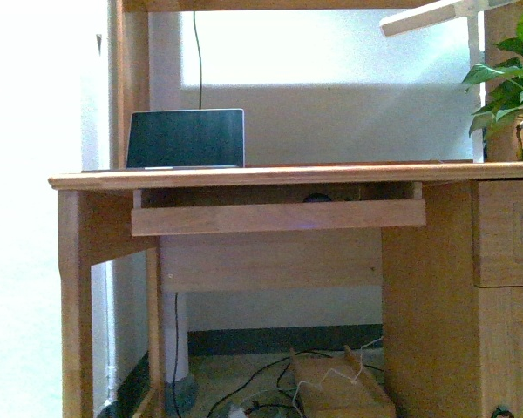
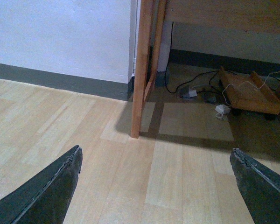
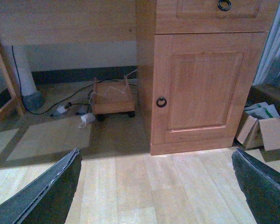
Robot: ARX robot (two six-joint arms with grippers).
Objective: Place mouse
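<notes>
In the front view a small dark rounded shape, the mouse [image 1: 316,198], peeks over the front board of the pull-out tray [image 1: 277,216] under the desk top; most of it is hidden. Neither arm shows in that view. My left gripper [image 2: 155,151] is open and empty, low over the wooden floor in front of the desk's left leg [image 2: 141,74]. My right gripper [image 3: 156,153] is open and empty, over the floor in front of the desk's cabinet door [image 3: 205,88]. The mouse shows in neither wrist view.
A laptop [image 1: 186,138] stands open on the desk top [image 1: 288,176] at the left, a potted plant [image 1: 514,78] at the right. Under the desk lie cables [image 2: 191,88] and a small wooden trolley [image 3: 113,98]. Cardboard boxes [image 3: 263,128] stand beside the cabinet.
</notes>
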